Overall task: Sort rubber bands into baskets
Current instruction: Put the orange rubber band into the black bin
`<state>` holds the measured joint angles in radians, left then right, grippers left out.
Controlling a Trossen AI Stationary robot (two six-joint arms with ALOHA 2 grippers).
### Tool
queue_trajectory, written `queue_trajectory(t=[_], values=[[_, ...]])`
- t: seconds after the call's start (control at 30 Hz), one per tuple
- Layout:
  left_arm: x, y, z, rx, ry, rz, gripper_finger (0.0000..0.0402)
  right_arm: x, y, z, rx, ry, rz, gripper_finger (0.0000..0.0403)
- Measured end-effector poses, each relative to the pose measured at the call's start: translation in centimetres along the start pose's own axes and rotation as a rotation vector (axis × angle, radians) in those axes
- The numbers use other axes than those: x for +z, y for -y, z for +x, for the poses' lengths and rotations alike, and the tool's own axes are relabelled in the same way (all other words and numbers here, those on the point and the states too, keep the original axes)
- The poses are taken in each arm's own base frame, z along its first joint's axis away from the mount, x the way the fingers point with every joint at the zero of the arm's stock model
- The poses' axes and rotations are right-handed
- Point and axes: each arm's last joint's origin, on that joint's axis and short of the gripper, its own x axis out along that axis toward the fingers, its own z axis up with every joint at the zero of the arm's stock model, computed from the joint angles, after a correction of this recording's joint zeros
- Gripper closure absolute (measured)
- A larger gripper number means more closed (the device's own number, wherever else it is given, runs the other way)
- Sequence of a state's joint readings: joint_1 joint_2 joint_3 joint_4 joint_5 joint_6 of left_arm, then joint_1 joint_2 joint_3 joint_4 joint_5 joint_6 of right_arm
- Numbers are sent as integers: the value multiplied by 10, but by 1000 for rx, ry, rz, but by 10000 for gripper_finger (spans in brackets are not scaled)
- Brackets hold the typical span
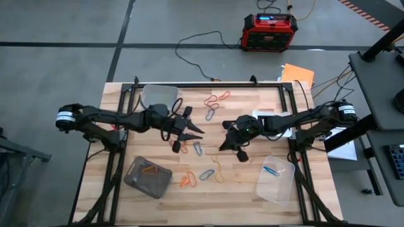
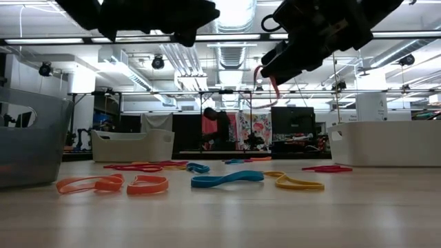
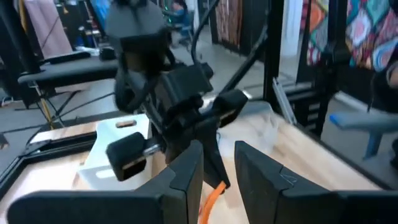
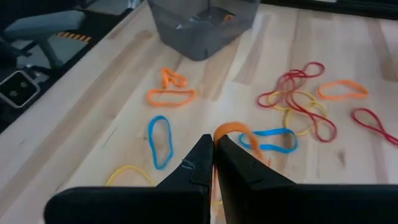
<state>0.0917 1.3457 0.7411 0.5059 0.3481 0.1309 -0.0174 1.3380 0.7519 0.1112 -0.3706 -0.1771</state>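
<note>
Orange rubber band [image 4: 231, 130] hangs pinched in the closed right hand [image 4: 213, 149]; grey-brown basket [image 1: 147, 177] lies nearer the narrowly parted left hand [image 1: 184, 133].

Four baskets sit on the wooden table [image 1: 126, 202]: a clear basket [image 1: 158, 96] at the far left, a white basket [image 1: 270, 120] at the far right mostly hidden under an arm, a smoky grey basket [image 1: 146, 178] at the near left, and a second clear basket [image 1: 276, 179] at the near right. The grey basket holds one orange band [image 1: 150, 169]. The near clear basket holds one blue band [image 1: 269, 170]. About a dozen loose rubber bands [image 1: 206, 174] in red, orange, yellow and blue lie on the table between the baskets; where they overlap, an exact count cannot be made. Two robot arms reach over the table, one from each side.
</note>
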Motion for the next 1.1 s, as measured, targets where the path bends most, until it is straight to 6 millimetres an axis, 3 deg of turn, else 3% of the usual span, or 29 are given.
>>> queue_trajectory(t=[0.5,0.9,1.1], values=[[-8,0,3,2,-3,-39,324,-6,-1,1,-6,61,-42,394],[1,-9,21,4,-2,-34,324,-8,-9,6,20,61,-57,394],[1,-14,30,66,-103,-48,324,-17,-19,9,51,32,-59,394]])
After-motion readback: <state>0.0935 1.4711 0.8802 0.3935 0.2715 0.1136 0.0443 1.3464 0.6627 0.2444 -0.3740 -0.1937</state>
